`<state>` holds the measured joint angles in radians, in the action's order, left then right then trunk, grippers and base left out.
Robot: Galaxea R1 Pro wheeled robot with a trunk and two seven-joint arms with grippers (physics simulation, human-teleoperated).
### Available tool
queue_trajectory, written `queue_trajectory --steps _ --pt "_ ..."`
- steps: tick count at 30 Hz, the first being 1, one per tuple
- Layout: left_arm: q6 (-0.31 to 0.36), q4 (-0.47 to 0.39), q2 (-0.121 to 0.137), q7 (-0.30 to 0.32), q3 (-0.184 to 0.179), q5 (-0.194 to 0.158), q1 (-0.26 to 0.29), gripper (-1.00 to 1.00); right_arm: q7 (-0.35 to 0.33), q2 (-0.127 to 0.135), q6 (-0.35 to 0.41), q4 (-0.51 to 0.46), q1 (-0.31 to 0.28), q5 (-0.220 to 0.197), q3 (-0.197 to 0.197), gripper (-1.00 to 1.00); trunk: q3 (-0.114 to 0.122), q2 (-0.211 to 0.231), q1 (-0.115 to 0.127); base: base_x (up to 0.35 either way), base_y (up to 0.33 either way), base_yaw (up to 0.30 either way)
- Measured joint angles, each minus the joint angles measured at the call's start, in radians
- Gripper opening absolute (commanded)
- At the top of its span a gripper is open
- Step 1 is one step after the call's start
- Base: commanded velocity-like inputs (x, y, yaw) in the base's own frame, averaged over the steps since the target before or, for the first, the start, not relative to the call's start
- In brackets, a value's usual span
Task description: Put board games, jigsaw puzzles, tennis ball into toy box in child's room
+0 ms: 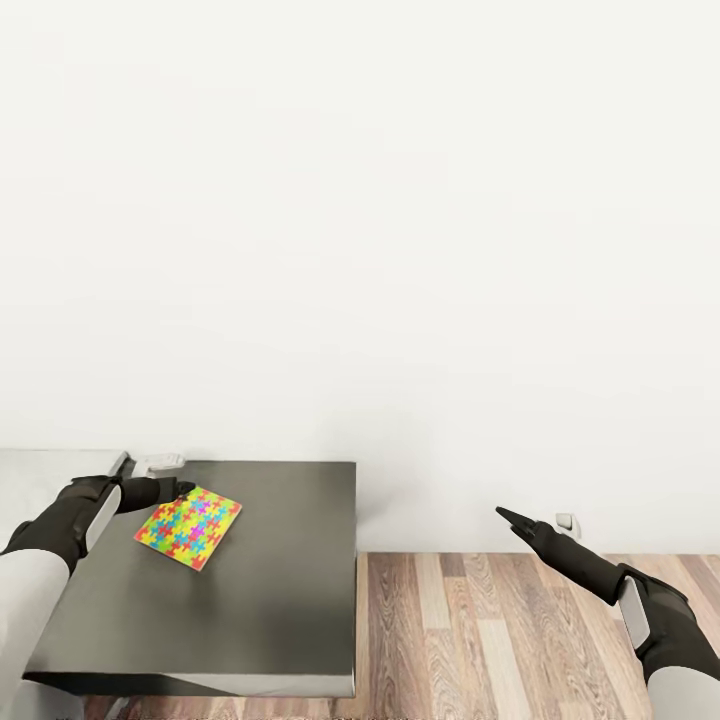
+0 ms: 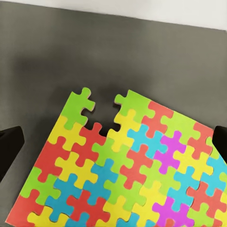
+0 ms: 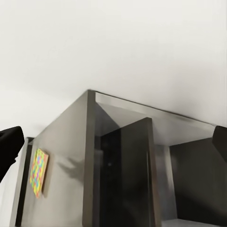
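One jigsaw puzzle [image 1: 190,527], a thin square of yellow, green, red, blue and pink pieces, lies on the dark grey low section of the table [image 1: 280,600]. My left gripper [image 1: 172,490] hovers at the puzzle's far left corner, open. In the left wrist view the puzzle [image 2: 127,170] spreads between the two widely parted fingertips [image 2: 9,146], with a notched gap in its far edge. My right gripper [image 1: 512,518] hangs open over the floor, right of the table. From the right wrist view the puzzle [image 3: 39,172] shows small on the table top.
The table's pale grey top [image 1: 40,480] begins at the far left, with a small light object [image 1: 158,462] at the join. A white wall rises behind it. Brown wood-plank floor [image 1: 500,630] lies to the right. The cabinet's side [image 3: 127,175] has dark open compartments.
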<state>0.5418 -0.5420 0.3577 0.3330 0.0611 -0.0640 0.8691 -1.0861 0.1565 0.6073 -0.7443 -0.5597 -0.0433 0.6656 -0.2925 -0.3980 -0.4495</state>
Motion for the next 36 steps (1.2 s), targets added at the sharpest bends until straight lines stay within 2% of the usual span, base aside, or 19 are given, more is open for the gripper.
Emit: queue_trajectory --steps 36 --pt "0.0 0.0 0.0 -0.017 -0.001 0.0 0.0 1.0 0.0 0.0 -0.021 0.004 0.0 -0.001 0.0 1.0 -0.059 0.0 0.0 0.01 0.012 0.0"
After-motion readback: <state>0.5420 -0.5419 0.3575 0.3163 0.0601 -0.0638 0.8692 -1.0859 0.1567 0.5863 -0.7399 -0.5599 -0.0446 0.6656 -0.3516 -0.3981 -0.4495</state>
